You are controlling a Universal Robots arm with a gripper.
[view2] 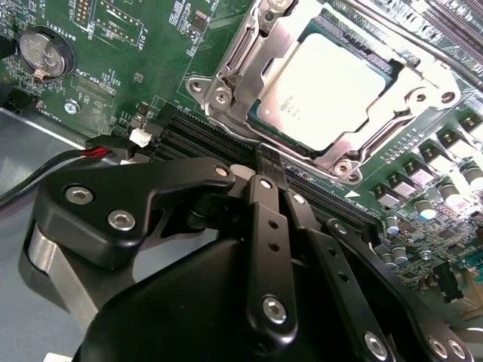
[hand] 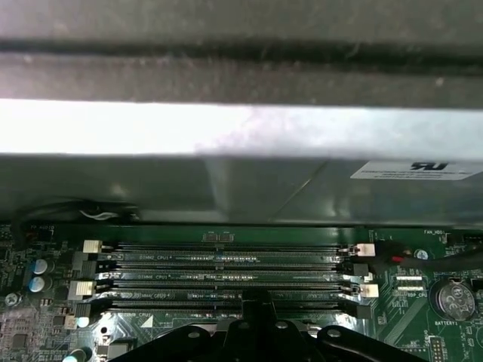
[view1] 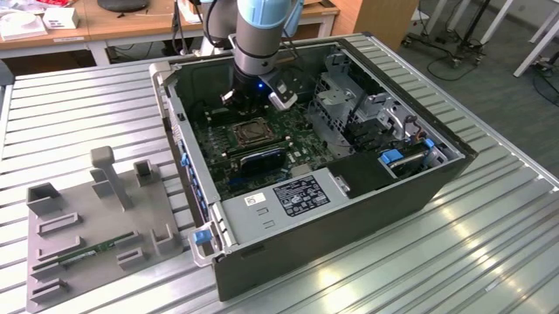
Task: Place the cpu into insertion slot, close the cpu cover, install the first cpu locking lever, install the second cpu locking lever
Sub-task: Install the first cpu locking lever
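The gripper [view2: 266, 160] is hanging clenched, its two fingers meeting at the tips with nothing visibly pinched, just beside the rim of the cpu cover [view2: 264, 56]; the cpu [view2: 332, 90] is lying flat in the insertion slot [view1: 251, 133], framed by that cover; in the exterior view the slot is sitting at about six o'clock from the gripper, inside the computer case [view1: 262, 216]. The risk, I judge, is a sideways slip; tips this near the memory slots [hand: 226, 275] could be scraping a latch or the board if a push runs off line; a cover not fully down could be loading the cpu unevenly. The locking levers are proving hard to make out among the bright metal; whether either is hooked I cannot tell; the socket contacts are lying hidden under the cpu.
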